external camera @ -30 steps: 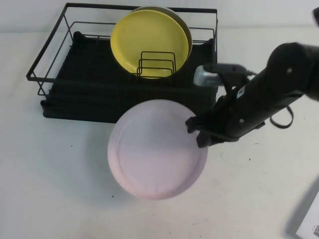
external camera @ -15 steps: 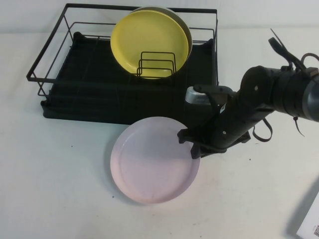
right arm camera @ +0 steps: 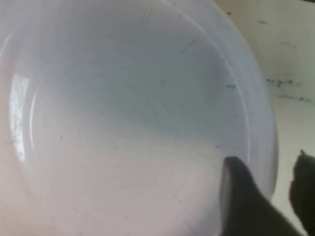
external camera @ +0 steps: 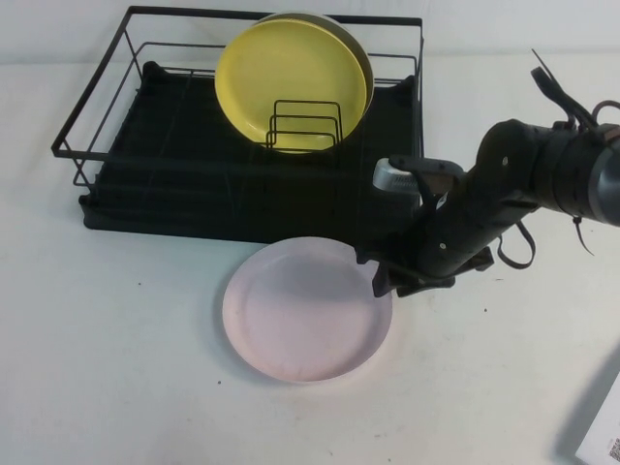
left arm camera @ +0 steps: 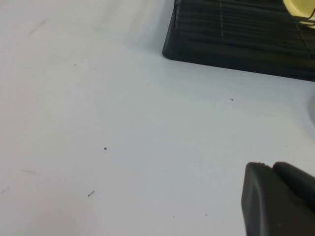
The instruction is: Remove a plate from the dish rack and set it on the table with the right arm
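Note:
The pale pink plate (external camera: 305, 310) lies flat on the white table (external camera: 116, 368), just in front of the black dish rack (external camera: 174, 174). My right gripper (external camera: 380, 271) is at the plate's right rim. In the right wrist view the plate (right arm camera: 123, 123) fills the frame. The right gripper (right arm camera: 268, 160) is open there, with one finger over the plate's inside and the other outside the rim, and table shows between them. My left gripper (left arm camera: 270, 167) is shut and empty low over bare table; it is out of the high view.
A yellow plate (external camera: 291, 82) stands in the rack's wire dividers with an olive-grey plate (external camera: 360, 53) behind it. The rack's corner (left arm camera: 236, 34) shows in the left wrist view. A white printed sheet (external camera: 605, 436) lies at the table's near right corner.
The right arm brought the plate down from a tilted, raised hold to flat on the table, nearer the rack. The gripper has come down at the rim.

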